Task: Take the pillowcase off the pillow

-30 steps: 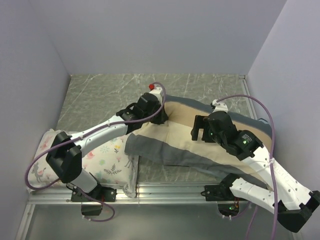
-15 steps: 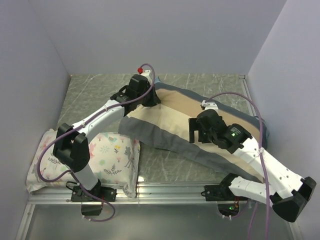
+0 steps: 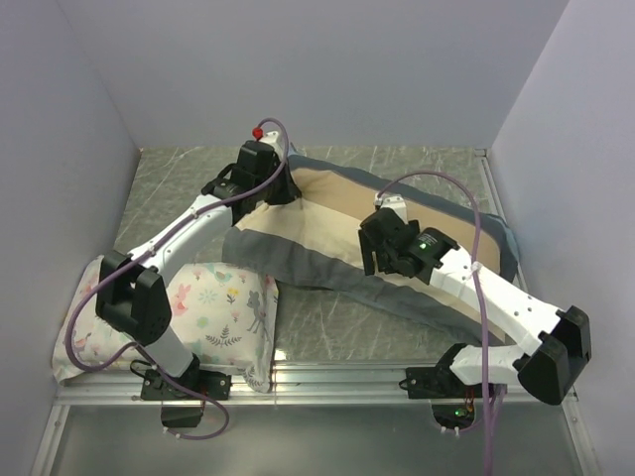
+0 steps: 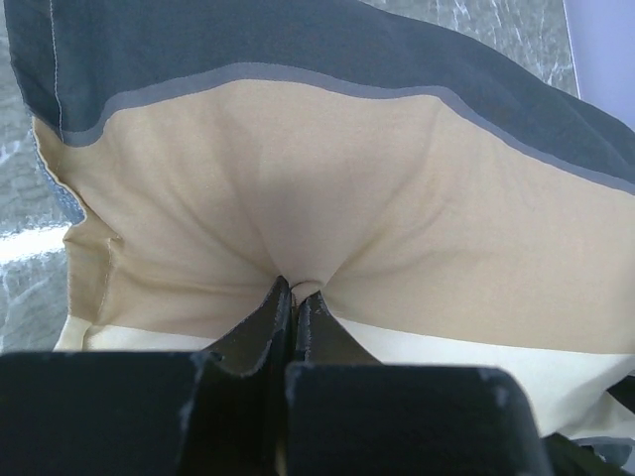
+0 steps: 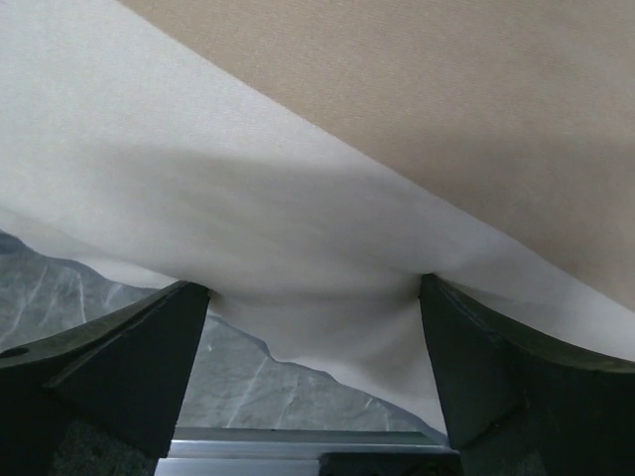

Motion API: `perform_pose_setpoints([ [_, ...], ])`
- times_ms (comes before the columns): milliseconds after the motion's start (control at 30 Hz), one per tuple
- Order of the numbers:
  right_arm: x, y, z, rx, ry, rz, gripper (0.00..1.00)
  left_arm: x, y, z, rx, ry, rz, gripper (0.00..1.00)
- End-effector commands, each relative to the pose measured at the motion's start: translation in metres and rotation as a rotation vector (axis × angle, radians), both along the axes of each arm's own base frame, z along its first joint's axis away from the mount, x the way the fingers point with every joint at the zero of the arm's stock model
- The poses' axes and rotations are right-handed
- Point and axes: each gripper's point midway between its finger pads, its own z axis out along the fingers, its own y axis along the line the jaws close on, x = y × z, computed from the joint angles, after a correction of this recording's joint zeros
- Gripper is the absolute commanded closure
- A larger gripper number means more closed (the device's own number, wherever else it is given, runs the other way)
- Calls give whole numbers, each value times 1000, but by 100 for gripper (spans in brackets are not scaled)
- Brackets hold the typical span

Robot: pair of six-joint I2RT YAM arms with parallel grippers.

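The striped pillowcase (image 3: 332, 213) lies slantwise across the table from the back centre to the right wall, slack and empty. No pillow is inside it. My left gripper (image 3: 275, 190) is at the case's far left end. In the left wrist view it (image 4: 296, 291) is shut on a pinch of the tan stripe (image 4: 397, 188). My right gripper (image 3: 378, 256) rests on the case's middle. In the right wrist view it (image 5: 313, 302) is open, with the fingers (image 5: 159, 347) wide apart and pressing on the cream stripe (image 5: 248, 198).
A white floral animal-print pillow (image 3: 203, 307) lies at the near left by the left arm's base. The marble table top (image 3: 179, 188) is bare at the back left. A metal rail (image 3: 337, 375) runs along the near edge. Walls close in on three sides.
My left gripper has moved back and left, dragging the pillowcase's left end with it. My right gripper has slid left along the case, staying open.
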Motion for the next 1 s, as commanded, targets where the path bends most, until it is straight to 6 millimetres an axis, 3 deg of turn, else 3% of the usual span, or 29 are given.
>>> perform_pose_setpoints([
  [0,24,9,22,-2,-95,-23,17,4,9,64,-64,-155,27,99],
  [67,31,16,36,14,-113,-15,39,0,8,70,-74,-160,12,100],
  [100,34,19,44,25,-126,-9,66,-1,8,72,-74,-165,7,100],
  [167,41,29,70,61,-169,15,88,-3,11,77,-70,-177,10,100],
  [200,44,32,81,74,-183,24,91,-4,11,79,-68,-181,6,100],
  [233,49,37,104,105,-225,36,93,-6,11,82,-69,-188,5,99],
  [267,50,41,111,111,-223,55,98,-6,12,86,-69,-195,3,100],
  [300,52,48,121,139,-228,75,100,-5,13,87,-65,-198,11,98],
  [367,57,60,153,200,-278,107,100,-5,14,94,-59,-212,9,85],
  [400,57,68,162,230,-282,138,100,-5,15,97,-59,-219,12,74],
  [433,60,73,186,268,-324,152,100,-5,16,100,-53,-230,11,58],
  [467,65,78,187,264,-315,157,100,-5,17,110,-55,-246,12,35],
  [500,68,82,194,268,-321,164,100,-4,20,116,-44,-263,18,28],
  [533,72,84,216,296,-360,166,100,-5,21,123,-41,-277,19,19],
  [567,80,90,213,291,-348,171,100,-7,24,141,-47,-310,26,16],
  [633,86,102,233,358,-365,211,100,-10,30,160,-38,-357,36,11],
  [733,115,105,234,424,-344,206,100,-22,47,203,-22,-456,79,6],
  [867,155,117,209,551,-253,232,100,-48,50,234,-13,-533,82,4],
  [933,178,109,199,597,-229,190,100,-58,46,234,-7,-538,70,4],
  [967,193,115,179,619,-181,193,100,-66,43,232,-4,-535,63,4],
])
